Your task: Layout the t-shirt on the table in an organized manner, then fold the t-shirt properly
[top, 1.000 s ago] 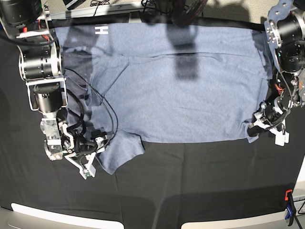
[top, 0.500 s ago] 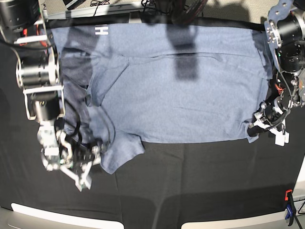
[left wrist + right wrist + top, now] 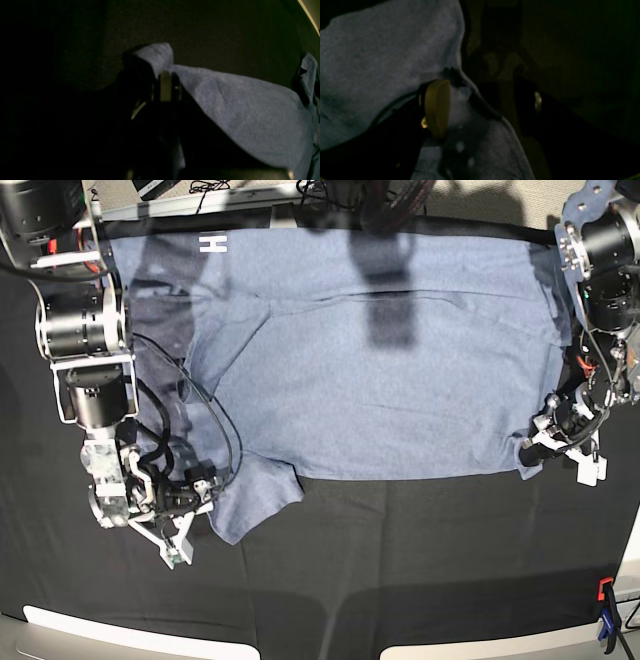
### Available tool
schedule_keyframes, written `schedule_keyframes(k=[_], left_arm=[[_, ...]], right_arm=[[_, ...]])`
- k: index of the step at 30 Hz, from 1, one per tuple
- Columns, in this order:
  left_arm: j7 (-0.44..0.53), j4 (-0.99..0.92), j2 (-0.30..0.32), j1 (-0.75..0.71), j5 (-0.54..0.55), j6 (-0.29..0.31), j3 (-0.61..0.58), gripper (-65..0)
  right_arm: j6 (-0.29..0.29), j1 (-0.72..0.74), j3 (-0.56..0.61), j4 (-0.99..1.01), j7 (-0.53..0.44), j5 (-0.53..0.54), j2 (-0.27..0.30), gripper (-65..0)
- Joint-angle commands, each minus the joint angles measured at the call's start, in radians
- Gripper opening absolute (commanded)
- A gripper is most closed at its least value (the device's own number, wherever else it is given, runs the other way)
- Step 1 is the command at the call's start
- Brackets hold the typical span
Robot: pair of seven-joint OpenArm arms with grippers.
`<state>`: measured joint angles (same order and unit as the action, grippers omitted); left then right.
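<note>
The light blue-grey t-shirt [image 3: 370,370] lies spread flat across the far half of the black table [image 3: 400,560], plain side up. One sleeve [image 3: 245,500] points toward the front left. My left gripper [image 3: 533,448] is shut on the shirt's front right corner; in the left wrist view the fingers [image 3: 165,85] pinch a raised fold of fabric [image 3: 157,55]. My right gripper [image 3: 192,515] is open at the sleeve's left edge. In the right wrist view the tan pad [image 3: 437,107] rests on the shirt [image 3: 382,57], and the other finger [image 3: 525,105] is over black cloth.
An orange and blue clamp [image 3: 605,610] grips the table's front right edge. A white H mark [image 3: 213,243] shows near the shirt's far left corner. Black cables [image 3: 215,430] from my right arm trail over the shirt. Pale table edges [image 3: 100,635] run along the front.
My right arm swung a little left and forward, then came partly back to the sleeve's edge. The left arm and the shirt's right corner have not moved.
</note>
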<state>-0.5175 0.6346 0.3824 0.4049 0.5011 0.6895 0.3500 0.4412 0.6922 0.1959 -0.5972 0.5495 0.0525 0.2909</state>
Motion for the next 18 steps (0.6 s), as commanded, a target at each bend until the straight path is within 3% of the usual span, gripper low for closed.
schedule_keyframes(k=[1, 5, 8, 10, 14, 18], left_arm=[[0.009, 0.011, 0.017, 0.024, 0.012, 0.009, 0.003, -65.0], [0.009, 0.012, 0.017, 0.024, 0.012, 0.009, 0.003, -65.0], [0.009, 0.012, 0.017, 0.024, 0.012, 0.009, 0.003, -65.0], [0.009, 0.011, 0.017, 0.024, 0.012, 0.009, 0.003, -65.0], [0.014, 0.012, 0.017, 0.024, 0.013, 0.009, 0.003, -65.0], [0.068, 0.014, 0.026, 0.025, 0.014, 0.009, 0.003, -65.0]], right_arm=[[-0.003, 0.025, -0.002, -0.012, -0.018, 0.002, 0.008, -26.3], [-0.005, -0.006, -0.002, -0.011, -0.057, -0.026, 0.008, -27.5], [-0.005, -0.014, -0.002, -0.011, -0.06, -0.027, 0.008, -34.2], [-0.004, -0.018, -0.002, -0.011, -0.054, -0.027, 0.008, -41.8], [-0.005, -0.02, -0.002, -0.011, -0.048, -0.033, 0.008, -65.0], [-0.005, -0.019, -0.002, -0.044, -0.08, -0.103, 0.009, -65.0]])
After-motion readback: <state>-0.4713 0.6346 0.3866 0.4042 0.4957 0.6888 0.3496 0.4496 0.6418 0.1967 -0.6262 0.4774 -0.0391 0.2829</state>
